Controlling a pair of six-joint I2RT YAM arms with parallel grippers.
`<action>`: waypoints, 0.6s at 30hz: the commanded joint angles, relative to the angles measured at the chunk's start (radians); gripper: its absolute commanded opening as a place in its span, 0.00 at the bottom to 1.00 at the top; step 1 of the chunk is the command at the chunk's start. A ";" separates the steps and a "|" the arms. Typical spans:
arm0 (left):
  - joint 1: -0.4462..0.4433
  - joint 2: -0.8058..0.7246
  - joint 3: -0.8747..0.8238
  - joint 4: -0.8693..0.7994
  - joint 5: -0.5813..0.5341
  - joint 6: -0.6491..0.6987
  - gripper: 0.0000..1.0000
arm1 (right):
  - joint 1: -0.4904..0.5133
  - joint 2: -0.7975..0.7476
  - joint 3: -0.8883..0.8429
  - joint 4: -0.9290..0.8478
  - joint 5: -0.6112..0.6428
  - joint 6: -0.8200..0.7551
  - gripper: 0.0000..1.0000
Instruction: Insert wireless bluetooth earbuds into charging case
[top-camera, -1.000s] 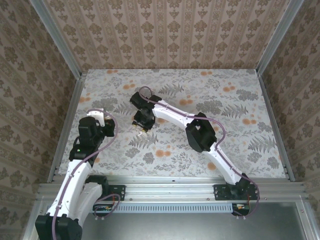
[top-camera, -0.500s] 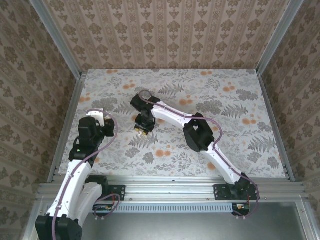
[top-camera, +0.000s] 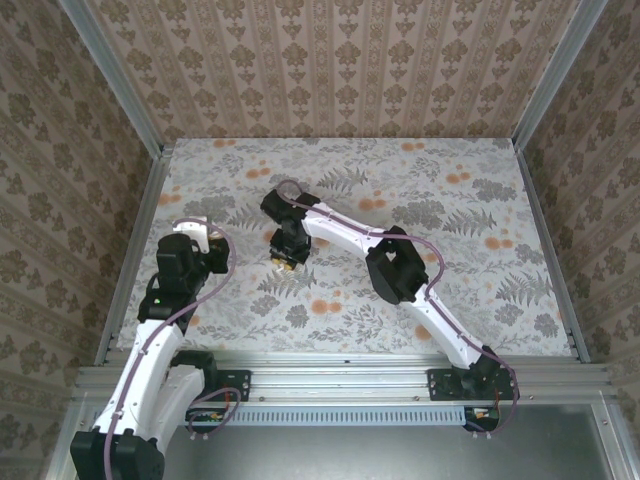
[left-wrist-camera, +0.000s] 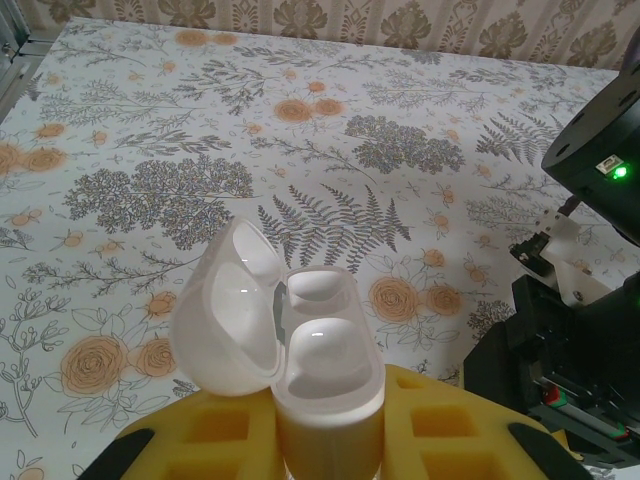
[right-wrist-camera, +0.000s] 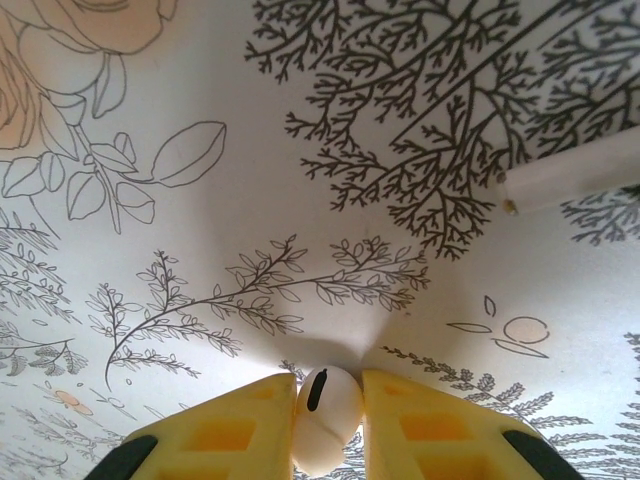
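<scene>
1. Case (left-wrist-camera: 325, 375): white, glossy, rounded. It stands upright between the yellow fingers (left-wrist-camera: 215, 425) of the left jaws, which are closed on its lower body. The lid (left-wrist-camera: 230, 300) is swung open and leans to the left in the left wrist view; two pale wells show inside. The case is held above the table (left-wrist-camera: 300, 150), at the end of the left arm (top-camera: 180, 265) near the table's left edge.

2. Earbud (right-wrist-camera: 325, 420): small, pale, rounded, with a short black slit on top. It is pinched between the yellow fingers (right-wrist-camera: 430, 425) of the right jaws, which are closed on it from both sides. It sits low over the table; whether it touches the surface cannot be told.

3. Right arm (top-camera: 400, 265): white links with black joints. It reaches across to the left of the table's middle, wrist pointing down, well apart from the case. In the left wrist view its black housing shows a lit green light (left-wrist-camera: 620, 172).

4. Table: cloth printed with grey ferns and orange flowers.
</scene>
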 joint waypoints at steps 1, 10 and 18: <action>-0.001 0.004 0.035 -0.010 0.015 0.016 0.22 | 0.006 -0.036 0.005 -0.048 0.061 -0.047 0.22; -0.003 0.035 0.001 0.078 0.155 -0.012 0.22 | 0.006 -0.334 -0.440 0.294 0.141 -0.091 0.24; -0.095 0.094 -0.034 0.224 0.337 0.010 0.22 | 0.004 -0.669 -0.867 0.600 0.244 -0.259 0.24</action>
